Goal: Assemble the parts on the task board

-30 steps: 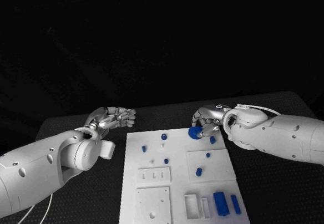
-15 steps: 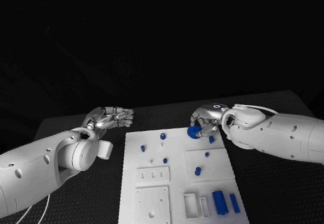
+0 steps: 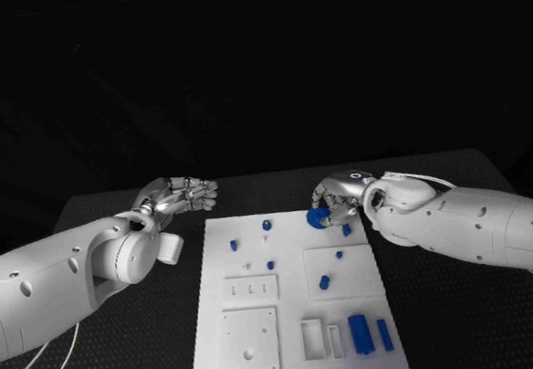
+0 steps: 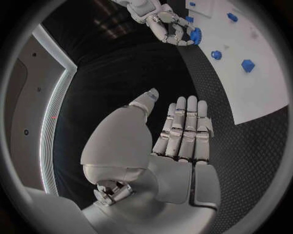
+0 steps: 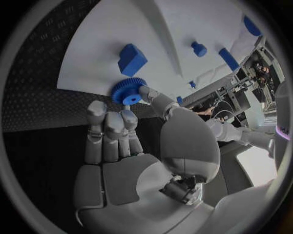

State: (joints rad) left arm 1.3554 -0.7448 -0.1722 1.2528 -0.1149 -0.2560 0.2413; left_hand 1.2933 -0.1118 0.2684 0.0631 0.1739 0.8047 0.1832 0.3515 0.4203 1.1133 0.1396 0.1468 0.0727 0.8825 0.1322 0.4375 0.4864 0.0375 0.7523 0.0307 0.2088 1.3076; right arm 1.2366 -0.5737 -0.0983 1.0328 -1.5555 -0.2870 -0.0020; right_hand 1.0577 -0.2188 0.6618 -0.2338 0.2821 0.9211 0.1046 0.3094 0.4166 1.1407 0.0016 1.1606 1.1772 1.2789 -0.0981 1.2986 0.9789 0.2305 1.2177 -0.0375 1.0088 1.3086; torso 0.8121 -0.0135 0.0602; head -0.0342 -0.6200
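Observation:
The white task board [image 3: 297,309] lies in the middle of the black table. My right hand [image 3: 343,195] is down at the board's far right corner and pinches a blue gear [image 3: 319,218] between thumb and fingertips; the gear [image 5: 127,91] sits at the board's edge [image 5: 110,29], near a blue block [image 5: 132,58]. The left wrist view also shows that hand [image 4: 170,25] with the gear [image 4: 195,35]. My left hand [image 3: 182,195] hangs over the table off the board's far left corner. Its fingers [image 4: 183,129] lie side by side with nothing in them.
Small blue pegs [image 3: 235,243] [image 3: 266,225] [image 3: 324,281] stand on the board's far half. Two long blue pieces [image 3: 361,333] [image 3: 386,335] lie at its near right beside white slots [image 3: 313,338]. White recessed plates [image 3: 253,289] [image 3: 249,342] sit at its near left.

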